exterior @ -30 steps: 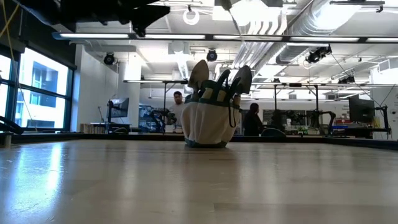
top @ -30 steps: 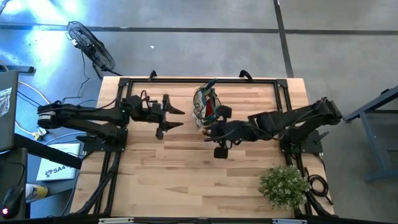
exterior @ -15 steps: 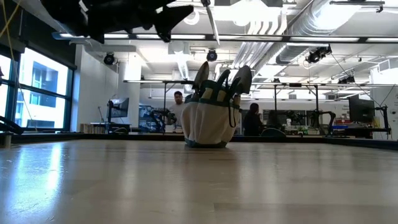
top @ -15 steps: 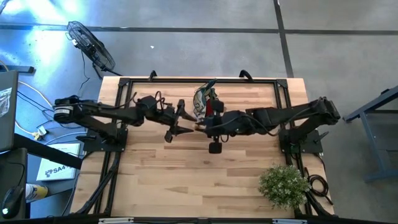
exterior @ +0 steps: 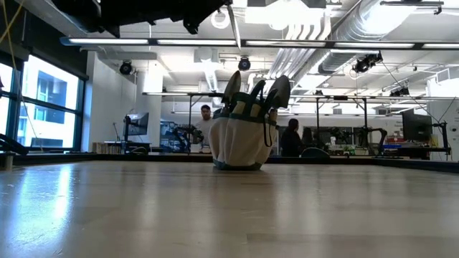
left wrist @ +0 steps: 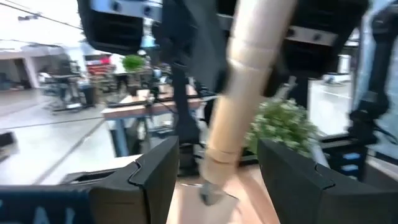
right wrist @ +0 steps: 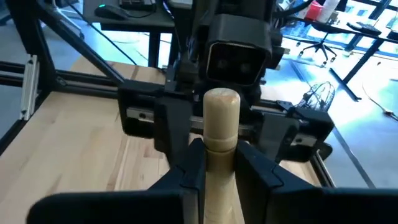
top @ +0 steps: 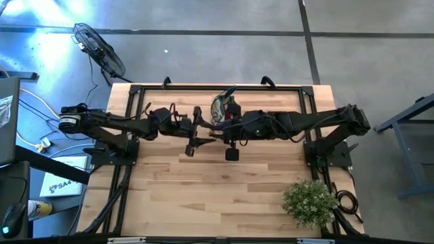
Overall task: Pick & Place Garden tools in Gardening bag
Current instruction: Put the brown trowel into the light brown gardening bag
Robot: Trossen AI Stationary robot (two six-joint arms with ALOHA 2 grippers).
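My right gripper (right wrist: 221, 152) is shut on a trowel with a pale wooden handle (right wrist: 222, 118), held above the table just in front of the gardening bag (top: 222, 108). My left gripper (left wrist: 217, 148) faces it, open, one finger on each side of that handle (left wrist: 239, 106), with a gap to each. The olive-tan bag (exterior: 242, 140) stands on its base at the far middle of the table, with trowel blades (exterior: 280, 89) sticking out of its top and something red (top: 229, 120) inside. My right gripper pinches the trowel's wooden handle (right wrist: 221, 142) between its two fingers (right wrist: 186, 174), below the rounded free end. That end sticks out past the fingertips toward my left gripper. The trowel is lifted clear of the table, and its blade hangs down below the handle.
A bushy green plant (top: 308, 200) stands at the table's near right corner. A black frame rail (top: 203, 87) runs along the far edge. Bare wood (top: 203, 190) fills the near half of the table. People and desks show in the room behind.
My left gripper has moved toward the table's right, up to the trowel's handle, staying open. My right gripper has carried the trowel left and toward the far edge, closer to the bag and my left gripper, and has tipped a little. The bag has not moved.
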